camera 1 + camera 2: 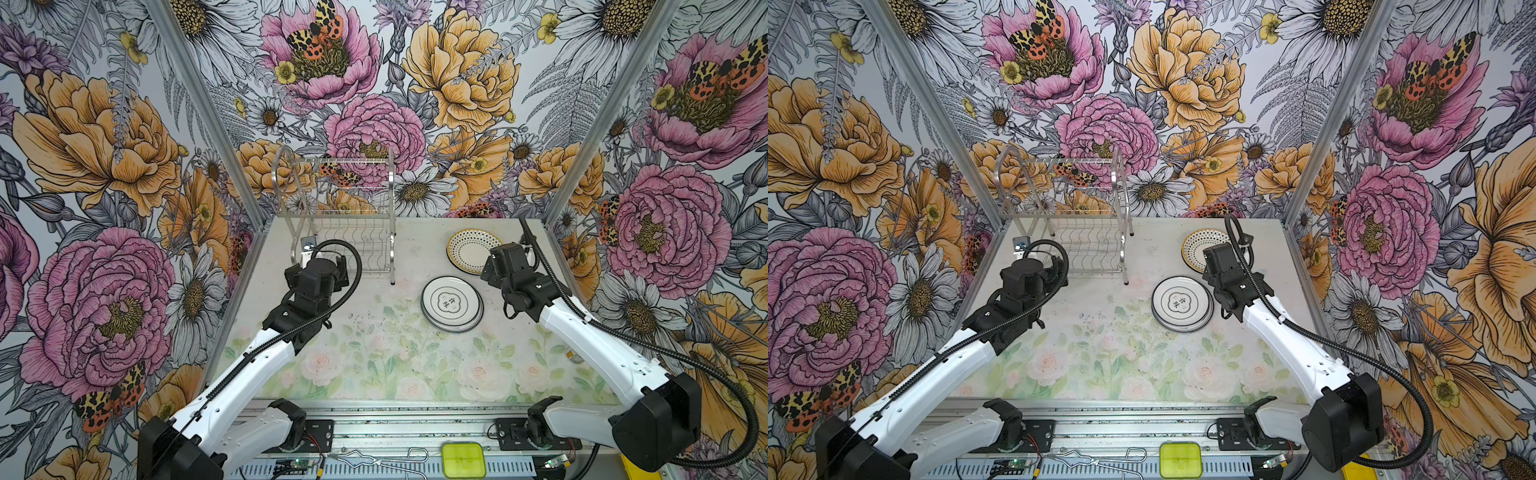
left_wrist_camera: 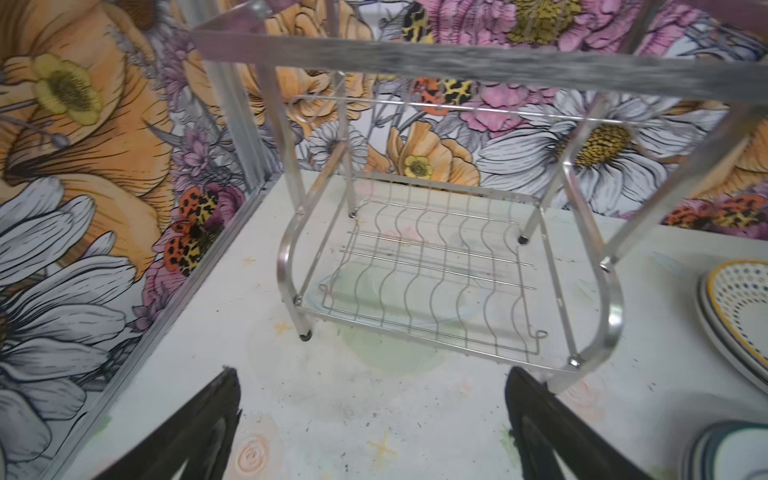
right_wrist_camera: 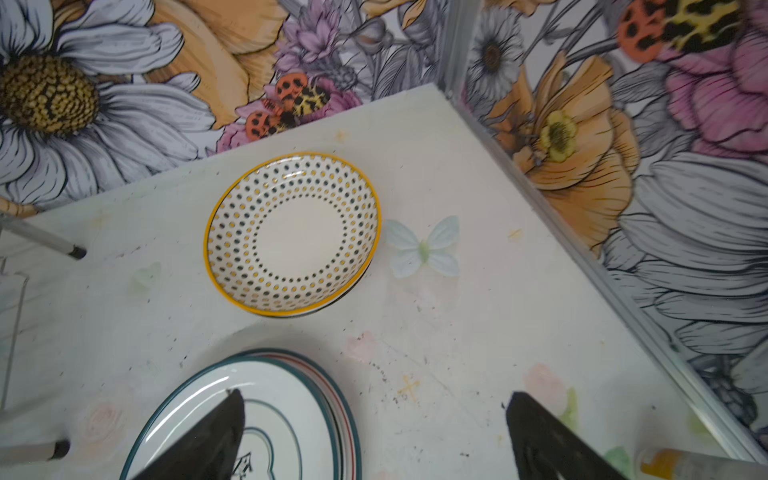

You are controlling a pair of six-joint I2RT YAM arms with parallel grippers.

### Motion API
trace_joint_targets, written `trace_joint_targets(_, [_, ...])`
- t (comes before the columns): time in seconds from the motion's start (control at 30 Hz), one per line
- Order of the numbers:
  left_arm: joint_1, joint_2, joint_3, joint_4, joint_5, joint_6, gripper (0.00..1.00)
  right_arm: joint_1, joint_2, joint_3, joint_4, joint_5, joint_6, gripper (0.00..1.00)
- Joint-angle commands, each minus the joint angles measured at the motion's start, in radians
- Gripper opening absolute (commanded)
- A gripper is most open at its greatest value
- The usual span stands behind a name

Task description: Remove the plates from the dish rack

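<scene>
The dish rack (image 1: 392,208) stands at the back left of the table, and both its wire tiers hold nothing; in the left wrist view its lower shelf (image 2: 419,270) is bare. Two stacks of plates lie flat on the table right of it. The dotted, yellow-edged stack (image 1: 469,249) (image 3: 291,232) is farther back. The stack topped by a plate with Chinese characters (image 1: 451,303) (image 3: 282,399) is nearer. My left gripper (image 2: 372,374) is open over bare table just in front of the rack. My right gripper (image 3: 374,395) is open and empty, one fingertip (image 3: 224,419) over the character plate.
Flowered walls with aluminium posts close in the table on three sides. A green-yellow box (image 1: 463,459) and a bent wire piece (image 1: 386,457) lie on the front rail. An orange-tipped tube (image 3: 681,463) lies near the right wall. Rack legs (image 3: 45,243) stand left of the plates.
</scene>
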Motion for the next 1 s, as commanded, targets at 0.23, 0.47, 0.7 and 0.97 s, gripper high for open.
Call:
trace_joint_targets(0.23, [0.167, -0.037, -0.241, 0.399, -0.063, 0.171, 0.99, -0.027, 0.209, -0.121, 0.297, 0.374, -0.474, 0.89])
trace_joint_targets(0.47, [0.368, 0.015, -0.516, 0.882, 0.229, 0.201, 0.99, -0.097, 0.120, -0.441, 0.930, 0.001, -0.601, 0.99])
trace_joint_targets(0.7, [0.395, 0.229, -0.591, 1.178, 0.265, 0.226, 0.99, -0.236, 0.100, -0.591, 1.245, -0.242, -0.670, 0.99])
trace_joint_targets(0.97, [0.393, 0.475, -0.598, 1.457, 0.313, 0.213, 0.99, -0.292, 0.087, -0.768, 1.450, -0.340, -0.644, 0.99])
